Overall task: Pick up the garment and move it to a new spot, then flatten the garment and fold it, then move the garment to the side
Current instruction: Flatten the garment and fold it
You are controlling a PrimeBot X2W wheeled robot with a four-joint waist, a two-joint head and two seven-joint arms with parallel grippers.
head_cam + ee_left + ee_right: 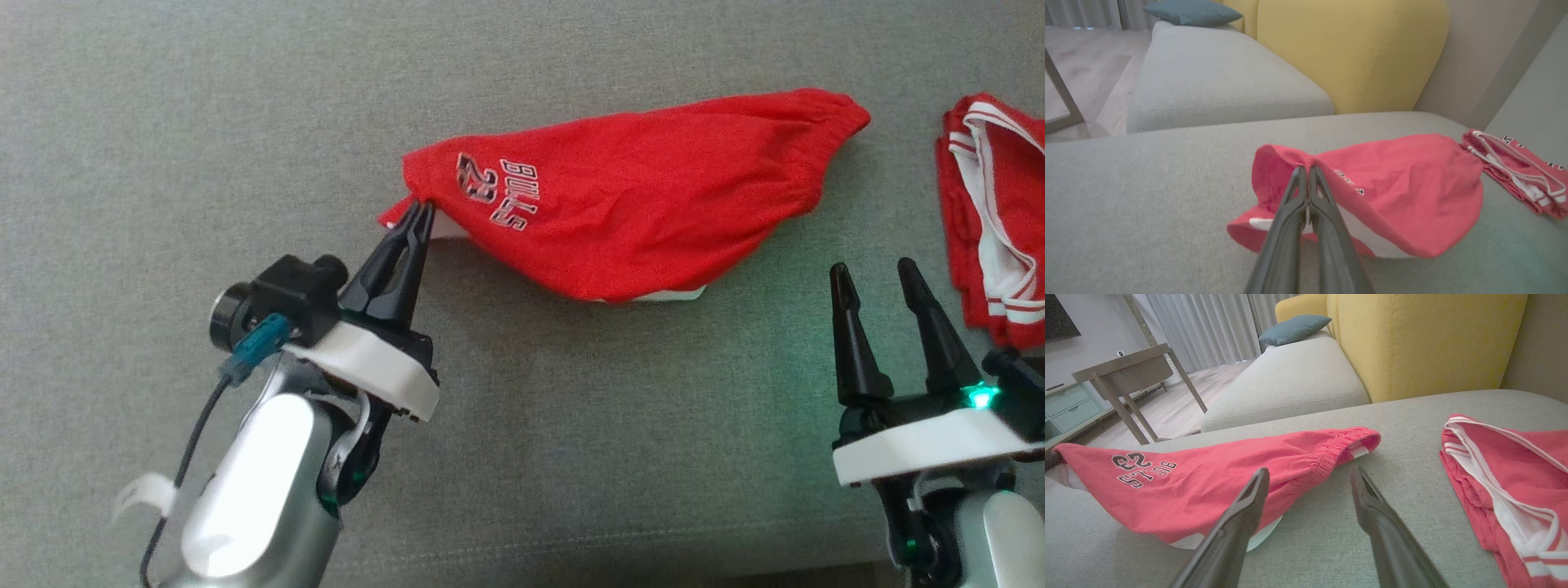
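red knit shorts (653, 204), elastic waistband, white trim, "BULLS 23" printed in white and black near the left end, reading sideways in the head view. They sit upper centre of that view on the grey sofa seat (204, 122), bunched into a rough wedge, not flat. Waistband end points to the upper right. Left tip is raised off the seat, pinched in the closed left pincer (420, 208). White fabric peeks out along the bottom edge.

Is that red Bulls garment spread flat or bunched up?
Bunched, not flat: the red Bulls 23 garment humps up on the grey cushion, one corner pinched in the shut left gripper.
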